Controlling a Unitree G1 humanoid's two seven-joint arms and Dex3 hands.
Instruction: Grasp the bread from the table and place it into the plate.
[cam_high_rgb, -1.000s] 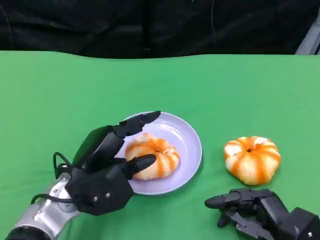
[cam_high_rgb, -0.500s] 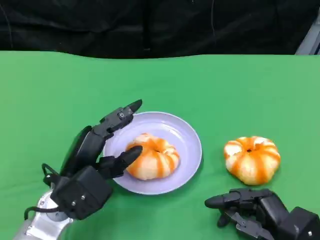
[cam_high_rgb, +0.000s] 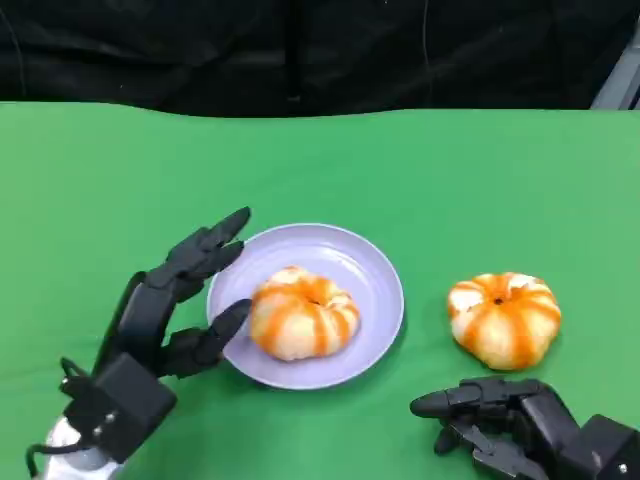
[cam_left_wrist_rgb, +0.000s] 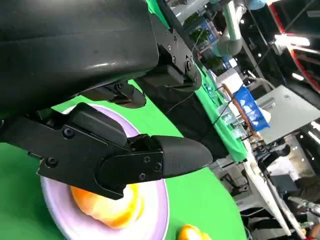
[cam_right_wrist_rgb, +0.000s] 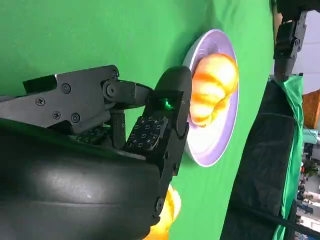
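1. Left black many-fingered hand (cam_high_rgb: 165, 310): fingers spread apart, nothing in it, sits just beside the left rim of the round lavender plate (cam_high_rgb: 375, 275). The fingertips are well above the bun on the plate; they don't touch it.
2. Right black many-fingered hand (cam_high_rgb: 510, 420): low on the green table cloth (cam_high_rgb: 450, 170), fingers curled loosely inward, nothing held. It's near the second bun but apart from it.
3. Round orange-and-white striped bread bun on the plate (cam_high_rgb: 302, 312): sits upright, a bit left of the plate's centre. Left wrist view shows the same bun (cam_left_wrist_rgb: 107, 205) on the plate (cam_left_wrist_rgb: 155, 220) beyond the fingers.
4. Second round orange-and-white striped bread bun on the table (cam_high_rgb: 503, 318): rests on the cloth to the right of the plate, not touching it. This is prob. the one left to move.
5. Handling, my judgement: looks light and soft, so it likely squashes if squeezed hard. Glazed-looking top could be a bit slippery. Not fragile as such, but dents easily.
6. Where to hold: best across the widest part, fingers on opposite sides low on the dome, w/ gentle pressure. Top dimple gives no purchase.
7. Look: pumpkin-like dome, orange ribs alternating w/ pale bands, small dark dimple at the top centre. Both buns look alike; right wrist view shows the plated one (cam_right_wrist_rgb: 212, 87) w/ the same stripes.
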